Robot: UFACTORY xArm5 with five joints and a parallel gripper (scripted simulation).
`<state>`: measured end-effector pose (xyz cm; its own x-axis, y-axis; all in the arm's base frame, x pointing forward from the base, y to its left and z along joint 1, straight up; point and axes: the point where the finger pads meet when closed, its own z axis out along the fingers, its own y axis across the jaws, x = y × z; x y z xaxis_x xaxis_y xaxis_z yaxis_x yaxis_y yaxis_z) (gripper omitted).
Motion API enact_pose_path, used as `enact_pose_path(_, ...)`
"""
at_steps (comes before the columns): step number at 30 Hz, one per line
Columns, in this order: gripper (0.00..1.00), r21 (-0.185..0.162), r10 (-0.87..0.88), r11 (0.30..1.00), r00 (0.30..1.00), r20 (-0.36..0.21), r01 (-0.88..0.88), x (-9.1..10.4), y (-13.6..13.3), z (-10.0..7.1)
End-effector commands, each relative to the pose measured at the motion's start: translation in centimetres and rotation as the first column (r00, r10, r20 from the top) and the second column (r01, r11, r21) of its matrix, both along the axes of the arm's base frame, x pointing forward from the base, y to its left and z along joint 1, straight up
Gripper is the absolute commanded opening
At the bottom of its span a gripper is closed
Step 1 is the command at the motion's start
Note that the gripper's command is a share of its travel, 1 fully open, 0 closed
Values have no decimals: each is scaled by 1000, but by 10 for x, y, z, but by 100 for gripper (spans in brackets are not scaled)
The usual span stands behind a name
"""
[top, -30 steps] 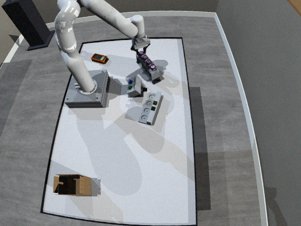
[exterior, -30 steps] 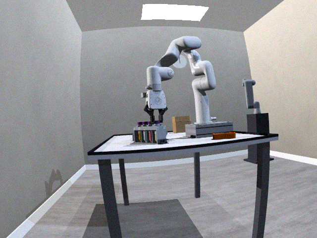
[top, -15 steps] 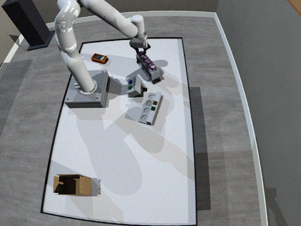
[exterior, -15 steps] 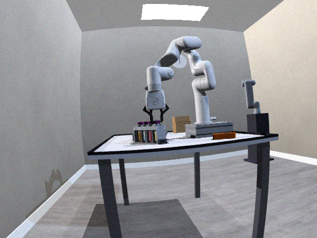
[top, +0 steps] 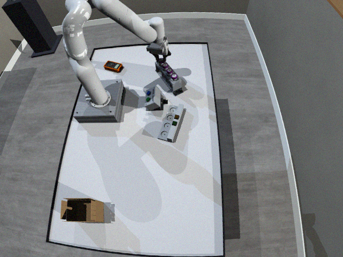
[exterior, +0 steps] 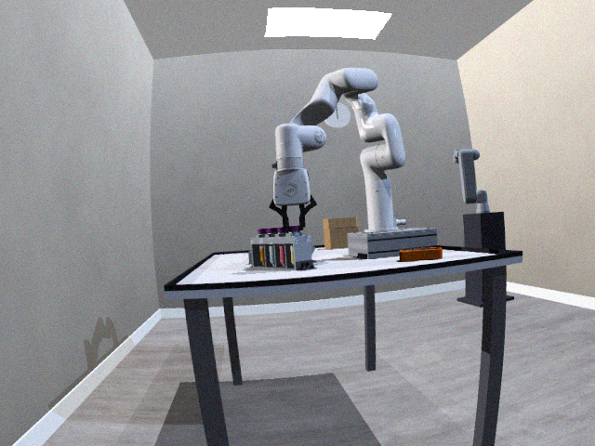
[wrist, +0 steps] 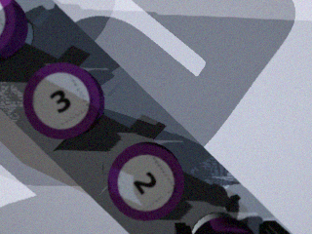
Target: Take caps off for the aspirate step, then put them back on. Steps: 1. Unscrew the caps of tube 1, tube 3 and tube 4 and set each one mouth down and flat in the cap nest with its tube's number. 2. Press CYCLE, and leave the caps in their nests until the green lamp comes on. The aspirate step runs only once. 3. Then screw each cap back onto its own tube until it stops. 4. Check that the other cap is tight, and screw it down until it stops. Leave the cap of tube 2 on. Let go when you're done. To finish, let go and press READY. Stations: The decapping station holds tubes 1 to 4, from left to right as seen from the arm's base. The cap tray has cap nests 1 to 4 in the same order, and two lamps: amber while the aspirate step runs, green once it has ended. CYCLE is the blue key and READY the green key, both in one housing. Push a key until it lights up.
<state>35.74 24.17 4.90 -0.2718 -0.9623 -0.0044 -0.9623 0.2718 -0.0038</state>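
Top view: gripper (top: 161, 60) sits at the far end of the tube rack (top: 177, 86), clamped on the cap of tube 1, judging by position; three purple caps show beyond it. Cap tray (top: 177, 129) nests look bare, lamps unlit, key box (top: 151, 103) unlit, so unscrewing is only starting; everything else is left. Orange meter (top: 113, 66) and cardboard box (top: 96, 211) sit aside. Exterior view: fingers (exterior: 302, 211) straddle the rightmost cap, arm upright above the rack. Wrist view: caps reading "3" (wrist: 62, 100) and "2" (wrist: 145, 180) on their tubes; a purple cap edge at bottom; no brand names legible.
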Motion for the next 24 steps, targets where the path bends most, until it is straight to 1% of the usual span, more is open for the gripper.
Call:
enact_pose_path(1, 0, 4, -1, 1000, 1000, 1, 1, 1, 1, 1)
enact_pose_path(3, 0, 4, -1, 1000, 1000, 1, 1, 1, 1, 1)
enact_pose_path(6, 0, 3, 149, 989, 989, 2, -149, 1, 1, 1)
enact_pose_path(10, 0, 2, 342, 940, 940, 4, -342, 1, 1, 1)
enact_pose_path(12, 0, 2, 342, 940, 940, 4, -342, 1, 1, 1)
enact_pose_path(17, 0, -1, 561, 828, 828, 4, -561, 1, 1, 1)
enact_pose_path(20, 0, -2, 650, 760, 760, 5, -650, 1, 1, 2)
enact_pose_path(24, 0, -3, 762, 648, 648, 5, -762, 1, 1, 2)
